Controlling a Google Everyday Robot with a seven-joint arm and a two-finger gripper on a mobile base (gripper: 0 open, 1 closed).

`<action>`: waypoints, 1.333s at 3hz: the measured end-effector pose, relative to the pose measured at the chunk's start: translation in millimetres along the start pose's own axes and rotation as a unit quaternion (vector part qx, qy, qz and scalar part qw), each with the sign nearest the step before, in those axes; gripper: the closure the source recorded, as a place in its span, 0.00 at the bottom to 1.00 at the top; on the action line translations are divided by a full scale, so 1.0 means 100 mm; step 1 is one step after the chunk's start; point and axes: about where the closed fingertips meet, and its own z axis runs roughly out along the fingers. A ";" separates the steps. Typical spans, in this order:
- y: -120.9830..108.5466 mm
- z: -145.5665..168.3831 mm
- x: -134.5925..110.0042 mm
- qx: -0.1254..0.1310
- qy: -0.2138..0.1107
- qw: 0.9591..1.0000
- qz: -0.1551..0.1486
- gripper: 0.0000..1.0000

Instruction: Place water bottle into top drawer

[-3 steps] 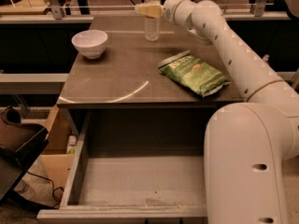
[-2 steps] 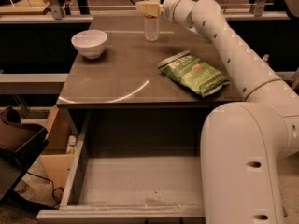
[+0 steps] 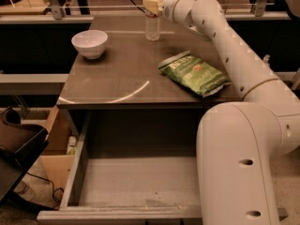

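At the far edge of the surface (image 3: 117, 78), the water bottle (image 3: 153, 28) stands upright, the end effector (image 3: 152, 6) closing around its upper part, the top drawer (image 3: 136, 182) open below the near edge.

Pincer (image 3: 152, 5) at far edge of table (image 3: 126, 67); open lane between bowl (image 3: 89, 43) and chip bag (image 3: 193, 73).

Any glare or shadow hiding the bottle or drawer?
Camera view: curved glare streak on the table front, away from the water bottle; shadow darkens the back of the top drawer, floor visible; gripper at the bottle's neck, lit.
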 end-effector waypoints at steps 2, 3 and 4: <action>0.05 0.04 0.02 -0.004 0.001 1.000 0.001 1.00; 0.05 0.04 0.02 -0.004 0.001 1.000 0.001 1.00; 0.07 -0.04 -0.06 -0.009 0.020 1.000 -0.007 1.00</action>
